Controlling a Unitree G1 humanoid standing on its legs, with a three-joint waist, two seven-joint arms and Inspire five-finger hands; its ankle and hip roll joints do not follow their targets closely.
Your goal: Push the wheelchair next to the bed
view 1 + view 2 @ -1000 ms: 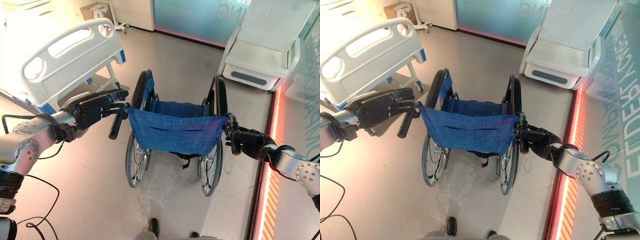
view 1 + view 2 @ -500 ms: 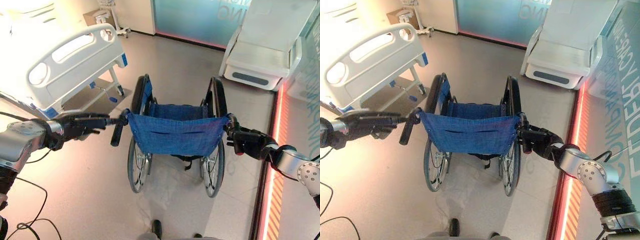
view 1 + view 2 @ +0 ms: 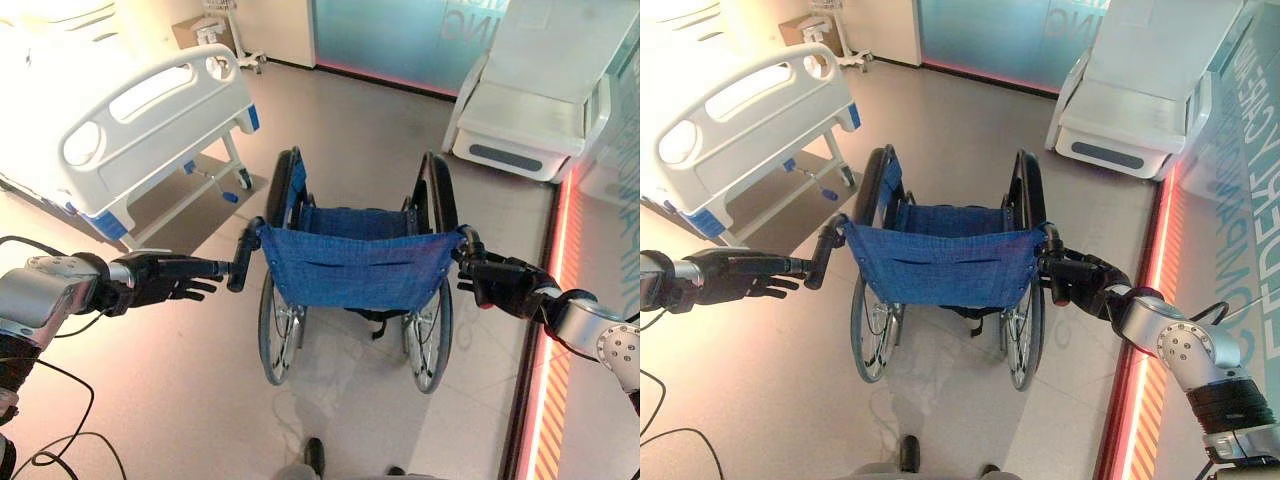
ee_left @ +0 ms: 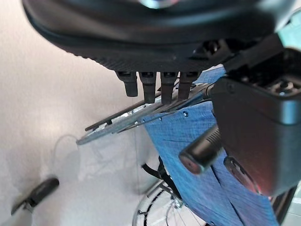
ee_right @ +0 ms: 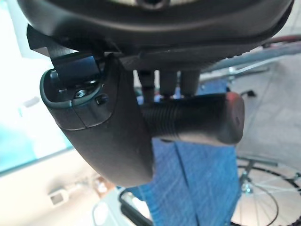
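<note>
**Q:** how far along are you with the wheelchair (image 3: 355, 270)?

**A:** Not far, I'd say. It sits out on the floor, well apart from the bed (image 3: 120, 110), which is off to its front-left. My right hand (image 3: 500, 283) is curled around the right push handle (image 5: 193, 120). My left hand (image 3: 160, 277) has its fingers (image 4: 153, 87) straight, just reaching the left handle (image 3: 240, 266), not gripping. The actual push is still left.
</note>
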